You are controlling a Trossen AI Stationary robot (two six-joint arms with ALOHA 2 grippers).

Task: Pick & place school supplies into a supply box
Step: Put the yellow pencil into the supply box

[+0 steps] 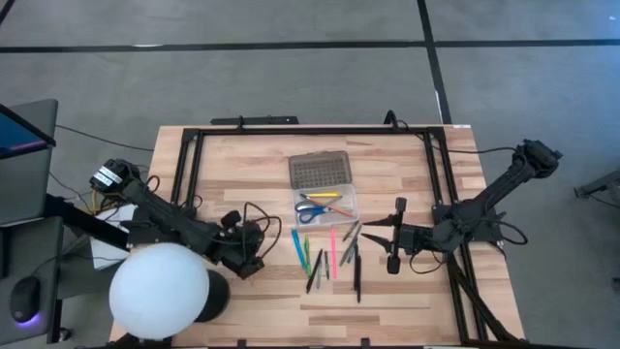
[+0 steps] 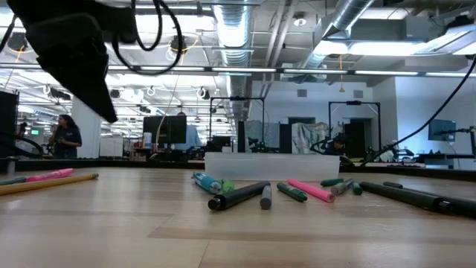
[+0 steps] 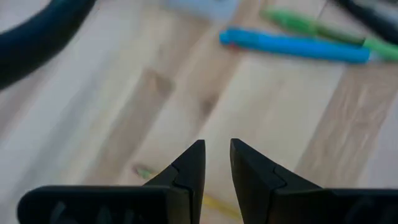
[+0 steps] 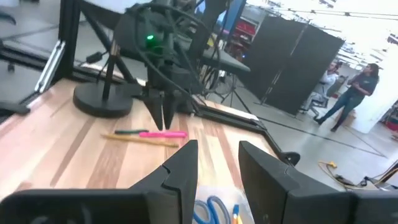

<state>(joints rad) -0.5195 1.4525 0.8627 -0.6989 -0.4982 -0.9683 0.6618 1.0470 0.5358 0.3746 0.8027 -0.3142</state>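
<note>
The supply box lies open at mid-table, its grey grid lid (image 1: 318,172) toward the far edge. The clear tray (image 1: 341,215) holds the blue-handled scissors (image 1: 310,212) and a few pens. Several loose pens and markers (image 1: 329,254) lie flat on the table just nearer than the tray. A pink marker (image 4: 163,134) and a yellow pencil (image 4: 140,139) lie apart, under my left gripper (image 3: 217,163). That gripper hangs above them pointing down, a narrow gap between its fingertips. My right gripper (image 4: 218,163) hovers open, right of the loose pens.
A large white sphere (image 1: 160,291) stands at the table's near left corner, beside my left arm. A black frame (image 1: 310,131) runs along the far edge and both sides. Bare wood lies nearer than the pens. People stand in the room beyond.
</note>
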